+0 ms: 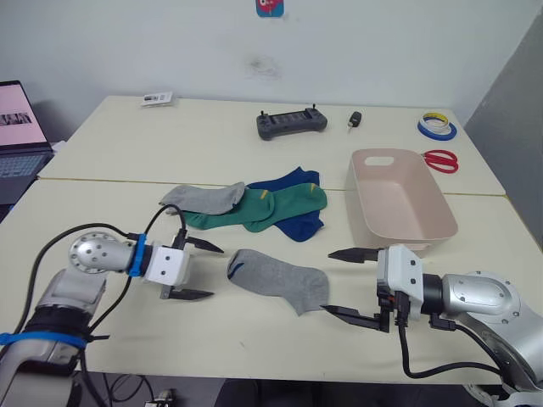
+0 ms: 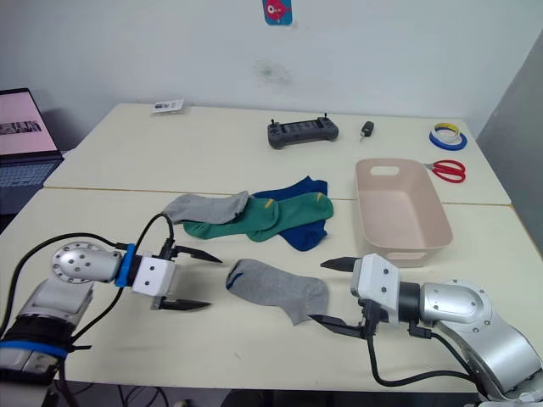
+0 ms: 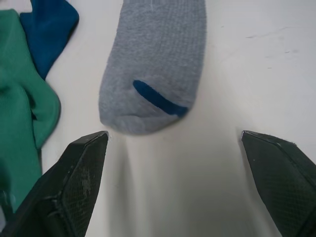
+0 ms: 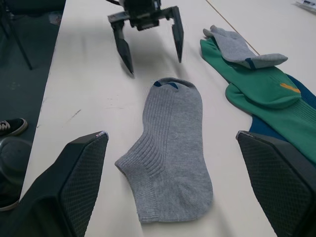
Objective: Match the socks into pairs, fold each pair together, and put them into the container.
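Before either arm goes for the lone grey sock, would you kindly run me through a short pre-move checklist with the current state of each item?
1. Left gripper open: ok, fingers spread wide and empty.
2. Right gripper open: ok, spread and empty.
3. Lone grey sock free to grasp: ok, it lies flat between the two grippers, apart from the pile.
4. Its match reachable: ok, the second grey sock lies on top at the pile's left end, over a green sock.
5. Container ready: ok, upright and empty.
6. Both blue socks accounted for: cannot tell, they are partly covered by the green ones.
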Action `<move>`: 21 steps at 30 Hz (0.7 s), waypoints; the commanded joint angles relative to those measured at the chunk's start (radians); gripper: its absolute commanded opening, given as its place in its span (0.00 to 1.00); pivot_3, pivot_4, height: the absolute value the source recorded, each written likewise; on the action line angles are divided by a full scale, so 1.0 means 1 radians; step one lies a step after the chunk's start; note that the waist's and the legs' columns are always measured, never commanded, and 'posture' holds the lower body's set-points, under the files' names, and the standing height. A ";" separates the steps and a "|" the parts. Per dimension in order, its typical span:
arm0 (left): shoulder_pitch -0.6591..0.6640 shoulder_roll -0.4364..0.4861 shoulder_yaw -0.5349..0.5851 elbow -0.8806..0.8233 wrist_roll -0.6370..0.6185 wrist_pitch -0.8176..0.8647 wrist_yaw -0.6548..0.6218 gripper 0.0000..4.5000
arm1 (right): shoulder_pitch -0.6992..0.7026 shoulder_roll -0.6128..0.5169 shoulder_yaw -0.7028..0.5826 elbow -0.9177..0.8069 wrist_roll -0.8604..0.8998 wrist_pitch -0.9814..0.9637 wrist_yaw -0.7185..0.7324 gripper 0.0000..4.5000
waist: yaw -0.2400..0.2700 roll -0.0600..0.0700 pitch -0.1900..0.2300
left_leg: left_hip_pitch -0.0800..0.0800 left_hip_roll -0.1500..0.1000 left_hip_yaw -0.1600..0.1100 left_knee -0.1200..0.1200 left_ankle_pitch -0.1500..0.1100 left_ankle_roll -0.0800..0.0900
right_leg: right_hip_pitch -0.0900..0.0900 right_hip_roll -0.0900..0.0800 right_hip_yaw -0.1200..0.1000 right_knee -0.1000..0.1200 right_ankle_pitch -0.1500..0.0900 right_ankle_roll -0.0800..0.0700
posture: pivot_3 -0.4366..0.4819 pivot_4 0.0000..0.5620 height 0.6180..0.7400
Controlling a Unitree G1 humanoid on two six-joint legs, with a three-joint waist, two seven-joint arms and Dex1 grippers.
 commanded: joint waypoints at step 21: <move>0.020 0.066 -0.087 -0.096 -0.078 0.112 -0.095 0.00 | 0.052 -0.027 0.061 -0.053 -0.112 -0.070 -0.007 1.00 | -0.019 0.000 0.000 | 0.001 0.002 0.000 0.001 0.001 0.001 | -0.003 0.001 0.002 0.008 0.000 0.000 | 0.48 0.27 1.00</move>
